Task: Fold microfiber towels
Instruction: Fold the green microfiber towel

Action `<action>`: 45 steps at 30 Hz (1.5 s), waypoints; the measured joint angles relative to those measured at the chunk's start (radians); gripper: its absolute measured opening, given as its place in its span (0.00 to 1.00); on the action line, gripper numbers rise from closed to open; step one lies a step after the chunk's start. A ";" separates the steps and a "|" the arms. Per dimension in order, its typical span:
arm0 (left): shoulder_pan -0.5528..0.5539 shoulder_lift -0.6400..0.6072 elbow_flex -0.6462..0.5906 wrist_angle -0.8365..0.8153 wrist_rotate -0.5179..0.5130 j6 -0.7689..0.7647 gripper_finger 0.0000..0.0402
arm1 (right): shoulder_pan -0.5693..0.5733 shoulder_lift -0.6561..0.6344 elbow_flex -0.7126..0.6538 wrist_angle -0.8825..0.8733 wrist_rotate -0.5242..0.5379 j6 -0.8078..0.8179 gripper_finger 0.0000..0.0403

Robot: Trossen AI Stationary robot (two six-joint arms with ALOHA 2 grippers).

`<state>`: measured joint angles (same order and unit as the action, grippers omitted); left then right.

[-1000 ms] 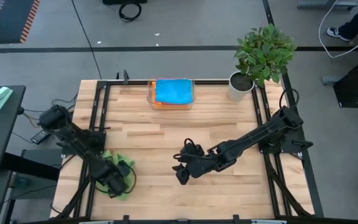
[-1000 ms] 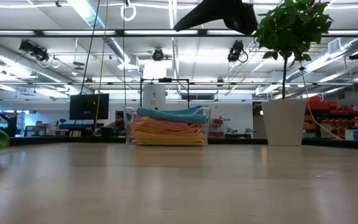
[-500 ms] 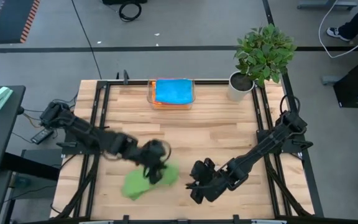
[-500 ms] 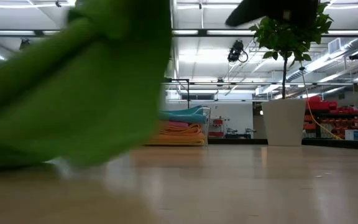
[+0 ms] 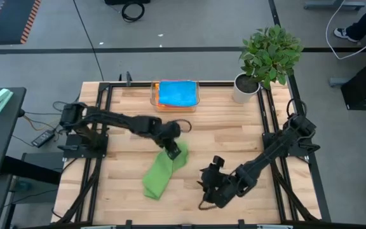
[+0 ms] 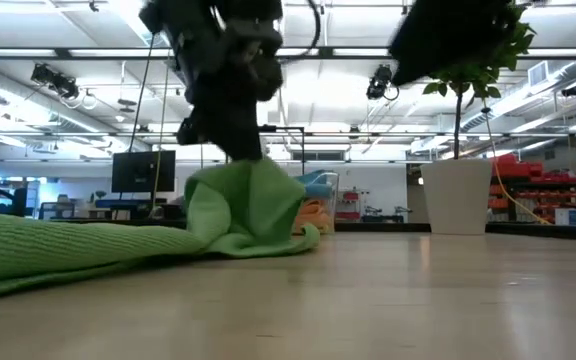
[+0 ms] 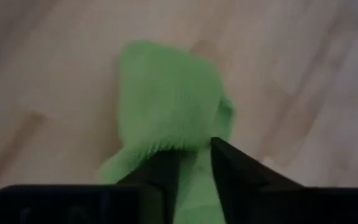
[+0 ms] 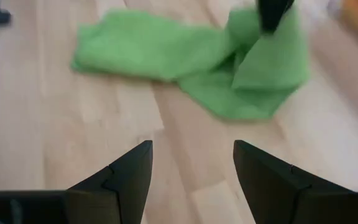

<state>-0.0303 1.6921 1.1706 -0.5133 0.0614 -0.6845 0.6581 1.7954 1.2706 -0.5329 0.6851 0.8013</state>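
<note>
Dragging green towel point(image 5: 159, 173) to mid-table — left tool point(image 5: 172, 151) pinching it | right tool point(image 5: 206, 196) open, nearer

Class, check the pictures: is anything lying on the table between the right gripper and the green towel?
Nothing visible does. Only bare wood separates the open right gripper from the green towel, whose far end the left gripper pinches.

Wooden table point(image 5: 227, 143) bearing a crumpled green towel point(image 5: 161, 173) near centre, a clear tray point(image 5: 175, 95) of towels at the far edge, and a potted plant point(image 5: 267, 57).
</note>
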 joint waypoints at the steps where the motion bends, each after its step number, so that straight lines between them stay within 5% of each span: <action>1: 0.025 0.001 0.000 -0.020 0.028 0.013 0.27 | -0.017 0.000 -0.009 -0.001 -0.033 0.017 0.57; 6: 0.116 -0.047 0.000 -0.151 0.073 0.094 0.46 | -0.154 0.000 -0.086 0.030 -0.145 0.283 0.57; 10: 0.130 -0.115 0.001 -0.302 0.003 0.117 0.54 | -0.270 0.002 -0.175 0.206 -0.259 0.498 0.57; 14: 0.101 -0.165 0.002 -0.343 -0.044 0.111 0.55 | -0.334 0.002 -0.257 0.406 -0.336 0.590 0.57; 22: -0.052 -0.185 -0.015 -0.387 -0.277 -0.004 0.49 | -0.398 0.026 -0.258 0.398 -0.348 0.597 0.53; 24: -0.112 -0.192 -0.083 -0.361 -0.326 -0.104 0.48 | -0.402 0.046 -0.260 0.393 -0.370 0.618 0.52; 33: -0.311 -0.248 -0.453 0.170 -0.199 -0.395 0.46 | -0.387 0.129 -0.257 0.482 -0.376 0.669 0.48; 45: -0.538 -0.247 -0.565 0.270 -0.201 -0.609 0.44 | -0.387 0.127 -0.256 0.470 -0.365 0.631 0.31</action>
<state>-0.5682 1.4456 0.6058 -0.2435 -0.1392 -1.2938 0.2714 1.9228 1.0145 -0.0631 0.3202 1.4322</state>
